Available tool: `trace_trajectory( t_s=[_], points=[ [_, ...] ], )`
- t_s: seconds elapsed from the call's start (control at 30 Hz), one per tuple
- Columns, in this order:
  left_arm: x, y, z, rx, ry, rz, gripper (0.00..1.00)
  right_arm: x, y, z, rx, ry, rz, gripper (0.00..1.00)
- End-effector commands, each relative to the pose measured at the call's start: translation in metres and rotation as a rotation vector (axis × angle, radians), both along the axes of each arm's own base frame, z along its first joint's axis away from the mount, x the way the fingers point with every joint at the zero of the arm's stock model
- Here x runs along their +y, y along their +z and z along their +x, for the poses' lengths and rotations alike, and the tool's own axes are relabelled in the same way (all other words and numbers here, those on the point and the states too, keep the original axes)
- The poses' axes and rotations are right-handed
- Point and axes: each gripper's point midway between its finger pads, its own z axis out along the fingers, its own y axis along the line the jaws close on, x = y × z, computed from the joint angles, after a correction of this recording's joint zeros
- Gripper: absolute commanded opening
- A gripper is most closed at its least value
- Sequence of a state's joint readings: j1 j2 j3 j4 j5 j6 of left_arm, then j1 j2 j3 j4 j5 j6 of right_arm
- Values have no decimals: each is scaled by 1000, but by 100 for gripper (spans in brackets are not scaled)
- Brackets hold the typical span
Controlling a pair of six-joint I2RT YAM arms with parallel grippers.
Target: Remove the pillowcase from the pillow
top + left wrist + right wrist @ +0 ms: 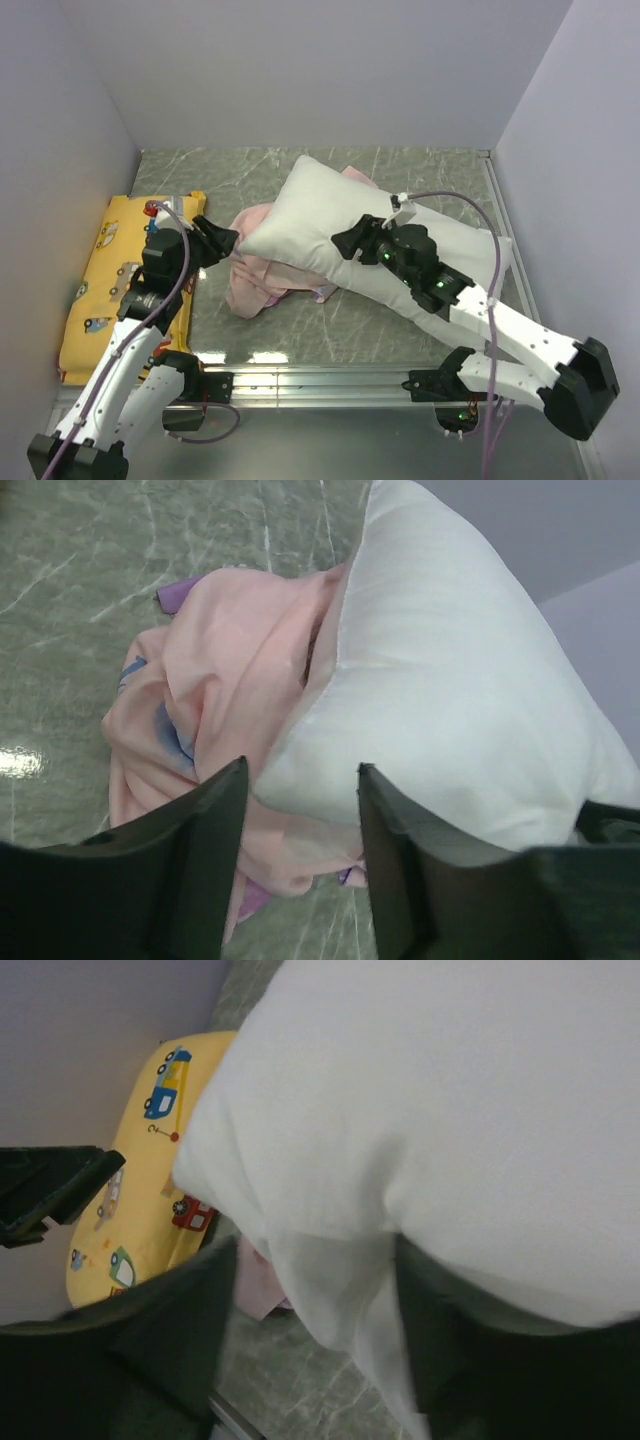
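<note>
The white pillow lies slanted across the middle of the table, bare, with one end raised. The pillowcase is a crumpled pale pink heap under and beside its left end, pink inside outward, with bits of purple showing. My left gripper is at the pillow's left corner. In the left wrist view this gripper is open, with the pillow corner and pillowcase beyond the gap. My right gripper is in the air above the pillow. It is open, with the pillow beyond the fingers.
A yellow cushion printed with vehicles lies along the left wall, also visible as the cushion in the right wrist view. Grey walls close in the left, back and right sides. A metal rail runs along the near edge.
</note>
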State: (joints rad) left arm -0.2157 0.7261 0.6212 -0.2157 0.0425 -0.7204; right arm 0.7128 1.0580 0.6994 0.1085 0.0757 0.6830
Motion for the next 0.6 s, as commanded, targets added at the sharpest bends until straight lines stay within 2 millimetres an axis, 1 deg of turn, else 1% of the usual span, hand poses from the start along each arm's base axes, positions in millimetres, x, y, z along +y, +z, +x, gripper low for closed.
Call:
trace_trajectory(
  t_s=[0.0,0.03,0.07,0.1,0.13,0.17,0.23,0.27,0.33,0.37,0.4,0.43,0.47,0.57],
  points=[
    [-7,42,-17,-89,-99,56,56,-21,50,-9,-95,-39,21,79],
    [-9,47,-23,-112,-126,84,58,-28,63,-15,-125,-44,36,82],
    [-11,58,-27,-138,-145,93,59,-35,64,-19,-120,-51,22,86],
    [-13,64,-31,-153,-166,99,60,-39,70,-23,-137,-49,21,94],
    [-14,66,-37,-161,-188,121,61,-46,81,-29,-161,-61,33,95],
    [-14,76,-40,-183,-191,126,61,-52,81,-33,-159,-69,17,95],
    [-14,85,-49,-221,-205,141,62,-60,83,-39,-168,-76,14,96],
    [-13,88,-53,-228,-209,147,62,-67,84,-46,-174,-80,10,96],
    [-9,94,-60,-261,-206,171,64,-81,87,-53,-194,-114,19,97],
    [-6,92,-62,-262,-200,182,65,-87,80,-55,-183,-127,2,98],
    [-3,96,-66,-278,-189,187,66,-91,78,-57,-183,-136,-4,98],
    [-3,96,-68,-283,-197,195,66,-97,81,-61,-199,-148,3,98],
    [-3,97,-70,-292,-200,196,67,-101,77,-63,-193,-159,-8,98],
    [-6,99,-74,-321,-217,187,70,-106,70,-68,-188,-159,-17,99]
  ],
)
